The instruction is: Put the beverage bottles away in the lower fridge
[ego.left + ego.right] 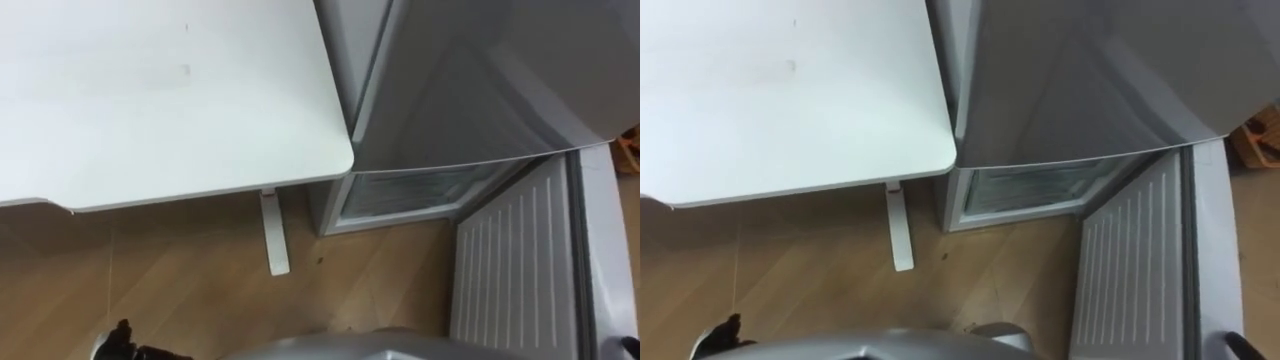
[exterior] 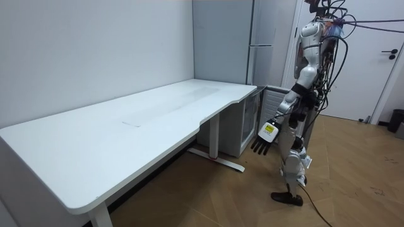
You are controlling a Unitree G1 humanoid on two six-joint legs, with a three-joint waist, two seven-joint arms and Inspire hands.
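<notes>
Nearest your head camera, the left hand [image 1: 125, 345] is poking into the lower left corner of the eye views, dark fingertips over the wooden floor [image 1: 180, 280]. In the room view it is hanging at your side by the thigh. Its fingers [image 2: 258, 149] are pointing down, straight and relaxed, gripping nothing and touching nothing.

You are standing upright in front of the fridge [image 1: 440, 100], at the room view's right, with the white surface [image 1: 160, 100] reaching away on your left. The surface's rounded corner is sitting just beside the fridge's side, overhanging the left edge of the lower fridge [image 1: 420, 190]. Its white foot [image 1: 274, 235] is lying on the floor below that corner, near the fridge's base.

The lower fridge is standing open. Its door [image 1: 515, 270] is swung out toward you on the right of the opening, ribbed inner face showing. The upper door [image 1: 500, 60] is closed and is hiding most of the compartment from above. You are seeing just a pale strip of the inside, too little to tell what it holds.

Where the drinks are, you cannot tell from these views. Beyond you in the room view, a white room door [image 2: 372, 63] is standing, with a small dark container [image 2: 396, 120] on the floor beside it.
</notes>
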